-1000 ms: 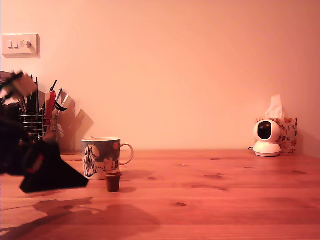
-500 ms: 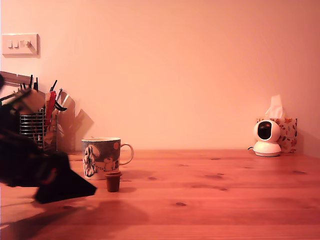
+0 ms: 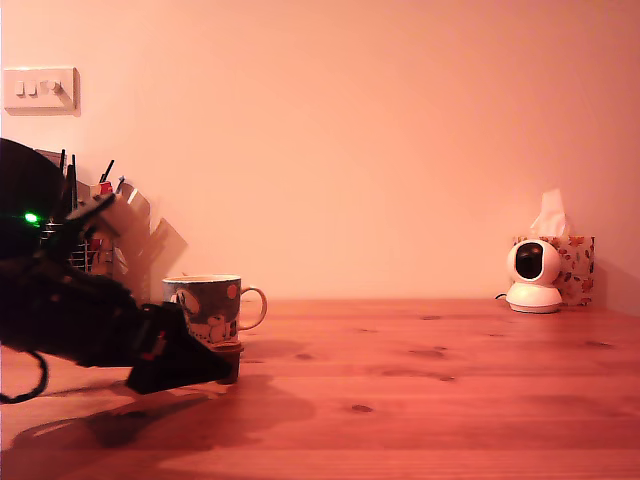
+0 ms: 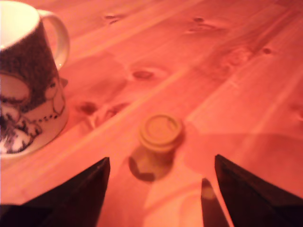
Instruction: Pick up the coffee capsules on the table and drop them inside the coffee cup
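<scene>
Reaching in low from the exterior view's left, the black arm ends in a gripper (image 3: pixel 215 372) whose tip sits right at the coffee capsule (image 3: pixel 232 352), hiding most of it; only a brown sliver of the pod shows, standing on the wooden table (image 3: pixel 420 400) just in front of the coffee cup (image 3: pixel 212 308). The cup stands upright with its loop handle turned toward the exterior view's right, its dark printed side partly covered by the arm. Behind the arm a wire-mesh utensil holder (image 3: pixel 88 255) holds several dark tools, and a light switch plate (image 3: pixel 40 89) is fixed to the wall above it. Far off on the exterior view's right, a small white camera (image 3: pixel 533 275) stands in front of a floral tissue box (image 3: pixel 575 262) near the wall. From this view I cannot tell how far apart the fingers are. In the wrist view, the two dark fingers (image 4: pixel 75 194) are spread wide, one on each side of the frame, with the capsule (image 4: pixel 160 135) upright on the table between and ahead of them, touching neither; its round flat top faces the camera. The cup (image 4: pixel 28 90) stands near the capsule, apart from it, its pale inside and handle visible. Only one capsule shows in either view.
</scene>
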Motion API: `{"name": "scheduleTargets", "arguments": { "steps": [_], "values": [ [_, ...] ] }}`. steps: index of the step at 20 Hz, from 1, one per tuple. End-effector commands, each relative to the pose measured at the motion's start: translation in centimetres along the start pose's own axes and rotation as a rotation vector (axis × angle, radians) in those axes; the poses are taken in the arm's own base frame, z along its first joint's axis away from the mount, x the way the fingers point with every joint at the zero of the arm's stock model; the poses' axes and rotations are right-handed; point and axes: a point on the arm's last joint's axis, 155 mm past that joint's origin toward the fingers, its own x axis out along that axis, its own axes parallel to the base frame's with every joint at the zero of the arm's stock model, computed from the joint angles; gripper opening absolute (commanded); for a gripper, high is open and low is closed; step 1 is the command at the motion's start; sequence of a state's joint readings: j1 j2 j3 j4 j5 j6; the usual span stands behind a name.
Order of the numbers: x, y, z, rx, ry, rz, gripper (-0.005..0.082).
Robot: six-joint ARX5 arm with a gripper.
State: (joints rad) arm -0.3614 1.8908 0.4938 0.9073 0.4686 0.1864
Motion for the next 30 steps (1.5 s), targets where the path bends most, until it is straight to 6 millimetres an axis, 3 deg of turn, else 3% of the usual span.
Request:
{"name": "scheduleTargets", "arguments": {
  "steps": [1, 13, 17, 23, 25, 30],
  "values": [
    [0.6, -0.1, 0.2, 0.002, -0.004, -0.011, 0.0639],
    [2.4, -0.6, 0.4, -0.003, 0.018, -0.061, 0.063],
    [2.5, -0.6, 0.2, -0.007, 0.029, -0.063, 0.0492],
    [2.6, -0.9, 0.1, 0.001, 0.03, -0.069, 0.0181],
    [2.6, -0.9, 0.1, 0.001, 0.03, -0.069, 0.0144],
    [2.6, -0.9, 0.2, 0.001, 0.03, -0.069, 0.0144]
  ]
}}
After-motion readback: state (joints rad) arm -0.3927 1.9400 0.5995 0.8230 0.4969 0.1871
